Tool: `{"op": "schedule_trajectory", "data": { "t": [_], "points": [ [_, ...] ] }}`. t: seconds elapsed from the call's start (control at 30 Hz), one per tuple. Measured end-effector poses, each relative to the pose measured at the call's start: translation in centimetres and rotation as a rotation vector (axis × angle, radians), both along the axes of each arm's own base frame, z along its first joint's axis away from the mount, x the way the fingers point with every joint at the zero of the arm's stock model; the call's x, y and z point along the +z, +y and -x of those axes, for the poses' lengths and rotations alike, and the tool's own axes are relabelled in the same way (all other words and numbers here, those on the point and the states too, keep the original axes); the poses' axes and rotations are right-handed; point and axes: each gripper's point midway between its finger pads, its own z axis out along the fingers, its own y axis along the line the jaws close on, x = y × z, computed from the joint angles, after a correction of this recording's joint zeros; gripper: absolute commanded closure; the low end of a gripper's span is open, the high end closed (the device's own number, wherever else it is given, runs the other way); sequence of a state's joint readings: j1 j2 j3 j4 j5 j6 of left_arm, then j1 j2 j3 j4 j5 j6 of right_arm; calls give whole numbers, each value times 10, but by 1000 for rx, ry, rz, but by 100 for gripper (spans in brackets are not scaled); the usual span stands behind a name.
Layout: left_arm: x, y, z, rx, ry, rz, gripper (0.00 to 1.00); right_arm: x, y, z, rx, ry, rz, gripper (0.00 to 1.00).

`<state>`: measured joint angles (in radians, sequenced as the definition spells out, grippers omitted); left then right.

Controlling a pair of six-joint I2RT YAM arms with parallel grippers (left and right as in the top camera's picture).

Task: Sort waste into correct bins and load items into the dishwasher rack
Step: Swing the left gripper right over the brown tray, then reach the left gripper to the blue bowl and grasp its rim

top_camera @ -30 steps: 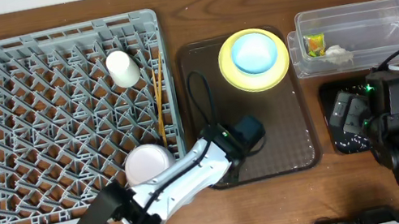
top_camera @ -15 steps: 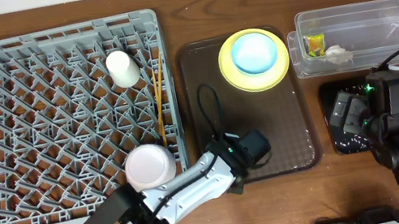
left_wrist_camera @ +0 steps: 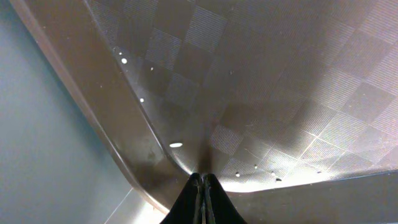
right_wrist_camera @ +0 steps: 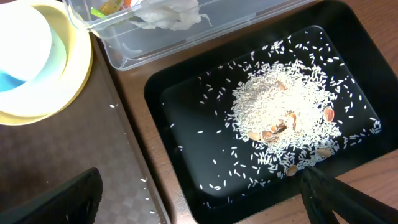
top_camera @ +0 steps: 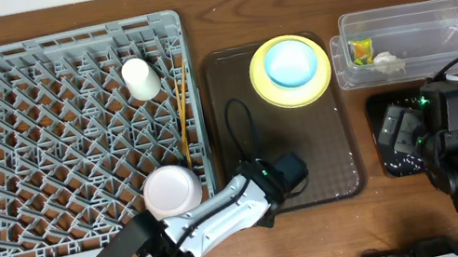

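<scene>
Left hand (left_wrist_camera: 202, 186) pinched shut, tips down at the brown tray's (top_camera: 328, 153) near end. Right hand (top_camera: 402, 131) is wide apart over the black tray (right_wrist_camera: 180, 118) of rice (right_wrist_camera: 280, 118) at the tabletop's near right. White bowl (top_camera: 172, 190), chopsticks (top_camera: 183, 108) and cup (top_camera: 141, 78) sit in the rack (top_camera: 41, 133). Farther back, yellow plate (top_camera: 261, 85) with blue dish (top_camera: 291, 61) on the brown tray; wrapper (top_camera: 360, 51) and tissue (top_camera: 388, 63) in the clear tub (top_camera: 436, 16).

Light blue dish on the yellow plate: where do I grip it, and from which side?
The light blue dish sits upright, nested in the yellow plate, whose lip likely hinders a side approach, so pinch its near rim from above, one finger inside.
</scene>
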<state>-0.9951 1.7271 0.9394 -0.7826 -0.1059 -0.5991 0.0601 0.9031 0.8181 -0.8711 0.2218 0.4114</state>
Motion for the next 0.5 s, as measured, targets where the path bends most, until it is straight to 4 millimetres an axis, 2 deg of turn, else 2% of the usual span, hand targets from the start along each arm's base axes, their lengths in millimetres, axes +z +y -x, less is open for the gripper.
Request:
{"op": "schedule_trajectory", "data": {
  "t": [0.37, 0.5],
  "points": [
    [2, 3, 0, -1, -1, -10, 94, 0, 0, 0, 0, 0, 0, 1],
    [14, 0, -5, -1, -39, 15, 94, 0, 0, 0, 0, 0, 0, 1]
  ]
}}
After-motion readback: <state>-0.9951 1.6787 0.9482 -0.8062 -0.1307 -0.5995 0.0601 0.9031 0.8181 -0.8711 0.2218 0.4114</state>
